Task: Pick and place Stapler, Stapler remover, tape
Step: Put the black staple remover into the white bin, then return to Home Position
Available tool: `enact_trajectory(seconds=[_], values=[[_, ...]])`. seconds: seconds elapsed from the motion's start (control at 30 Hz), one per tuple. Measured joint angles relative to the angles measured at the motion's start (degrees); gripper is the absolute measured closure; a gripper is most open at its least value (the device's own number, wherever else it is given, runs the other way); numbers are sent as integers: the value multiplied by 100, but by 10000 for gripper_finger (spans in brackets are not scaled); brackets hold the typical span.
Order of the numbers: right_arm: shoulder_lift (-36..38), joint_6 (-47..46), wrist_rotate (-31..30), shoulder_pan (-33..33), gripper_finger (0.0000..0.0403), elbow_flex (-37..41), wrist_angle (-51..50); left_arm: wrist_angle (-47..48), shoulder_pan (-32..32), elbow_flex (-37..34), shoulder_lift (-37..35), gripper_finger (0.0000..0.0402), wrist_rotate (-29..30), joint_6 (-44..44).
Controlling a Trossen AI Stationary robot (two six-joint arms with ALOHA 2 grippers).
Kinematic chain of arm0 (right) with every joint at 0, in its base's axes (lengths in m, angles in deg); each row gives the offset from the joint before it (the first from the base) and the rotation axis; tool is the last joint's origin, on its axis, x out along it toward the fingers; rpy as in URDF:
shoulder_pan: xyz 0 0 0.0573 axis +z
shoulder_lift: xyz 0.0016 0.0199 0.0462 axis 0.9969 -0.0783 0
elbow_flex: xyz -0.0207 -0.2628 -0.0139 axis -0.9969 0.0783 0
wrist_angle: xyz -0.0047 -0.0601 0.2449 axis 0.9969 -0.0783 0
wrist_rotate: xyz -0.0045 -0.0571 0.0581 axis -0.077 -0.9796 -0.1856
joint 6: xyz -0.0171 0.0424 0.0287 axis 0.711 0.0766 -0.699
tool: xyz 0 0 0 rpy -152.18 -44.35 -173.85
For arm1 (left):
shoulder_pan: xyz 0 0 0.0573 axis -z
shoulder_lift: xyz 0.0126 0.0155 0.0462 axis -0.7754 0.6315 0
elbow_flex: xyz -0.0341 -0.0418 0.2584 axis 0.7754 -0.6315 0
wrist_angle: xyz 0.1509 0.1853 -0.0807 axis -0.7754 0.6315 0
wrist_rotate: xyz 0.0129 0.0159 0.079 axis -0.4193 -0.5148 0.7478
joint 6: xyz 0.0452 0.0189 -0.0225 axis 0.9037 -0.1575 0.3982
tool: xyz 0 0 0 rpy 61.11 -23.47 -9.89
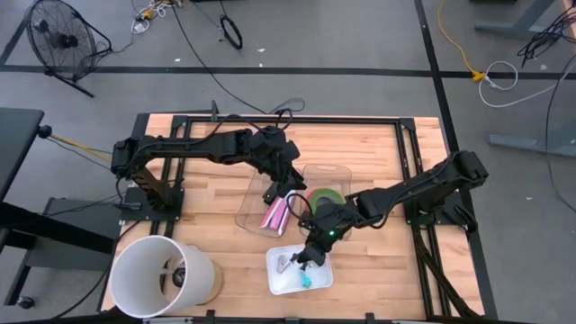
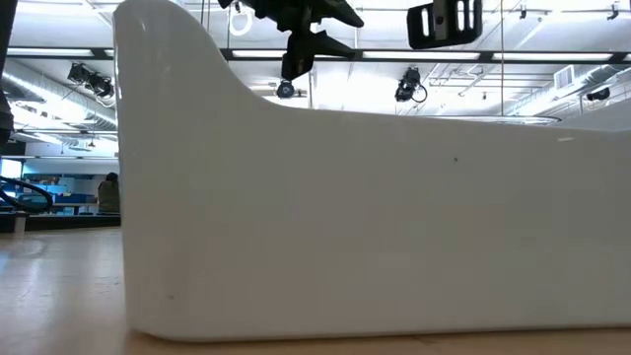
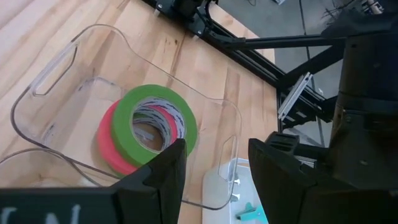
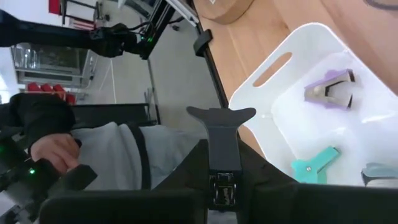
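Observation:
My left gripper [image 3: 214, 180] is open and empty above two clear bins [image 3: 74, 68]; in the high view it [image 1: 273, 191] is just beyond a pink stapler [image 1: 274, 214] that lies in the left bin. A green tape ring [image 3: 155, 121] lies on a red one [image 3: 109, 146] on the right bin's floor. My right gripper [image 4: 221, 124] is closed on a black staple remover, above the white tray [image 1: 310, 281]. In the tray lie a purple staple remover [image 4: 329, 90] and a teal one [image 4: 314, 163]. The left wrist view does not show the stapler.
A large white bucket [image 1: 162, 274] stands at the table's near left corner. In the low view the white tray's wall [image 2: 375, 227] fills most of the picture. A person's hand and black sleeve [image 4: 56, 149] show beyond the table. Bare wood lies to the tray's right.

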Motion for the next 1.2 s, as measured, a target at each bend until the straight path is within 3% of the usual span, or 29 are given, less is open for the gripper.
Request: enact_trajectory(seconds=[0.27, 0.97, 1.2], values=[[0, 33, -189, 40, 355, 0, -30, -4, 0, 0, 0, 225, 0, -3], [0, 776, -145, -8, 239, 0, -25, -7, -2, 0, 0, 225, 4, -3], [0, 1093, -413, -270, 229, 4, 29, -22, -5, 0, 0, 225, 6, 18]])
